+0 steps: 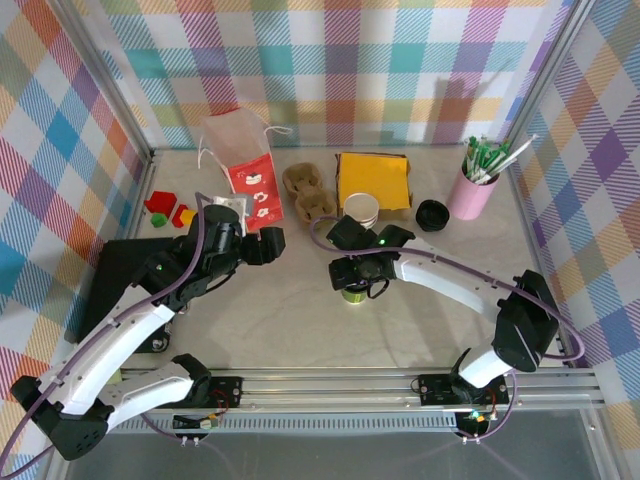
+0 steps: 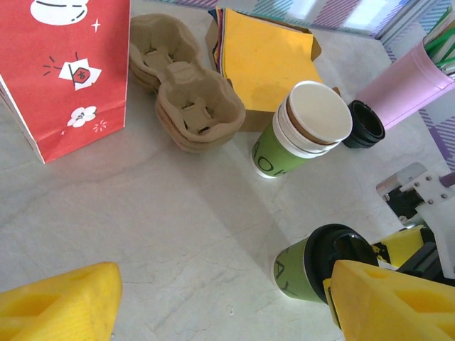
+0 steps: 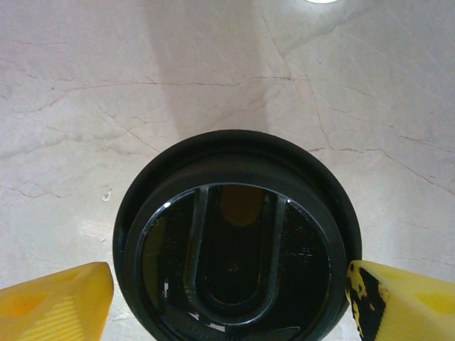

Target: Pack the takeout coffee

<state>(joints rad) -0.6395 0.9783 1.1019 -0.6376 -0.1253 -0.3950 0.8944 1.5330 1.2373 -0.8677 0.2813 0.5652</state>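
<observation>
The takeout coffee (image 1: 354, 294) is a green paper cup standing on the marble table with a black lid (image 3: 238, 256) on top. My right gripper (image 1: 357, 272) hangs straight over it, and its yellow fingertips (image 3: 85, 295) are on either side of the lid's rim, still open but closing. From the left wrist, the cup (image 2: 295, 266) shows at lower right, with one right-arm finger (image 2: 402, 245) against the lid. My left gripper (image 1: 258, 244) hovers to the cup's left near the red bag, open (image 2: 222, 284) over bare table, holding nothing.
Behind the cup stand a nested stack of cups (image 1: 361, 210), pulp cup carriers (image 1: 308, 192), a red paper bag (image 1: 252, 185), yellow napkins (image 1: 373, 178), spare black lids (image 1: 432, 214) and a pink holder of straws (image 1: 472, 190). A black mat (image 1: 110, 280) lies left.
</observation>
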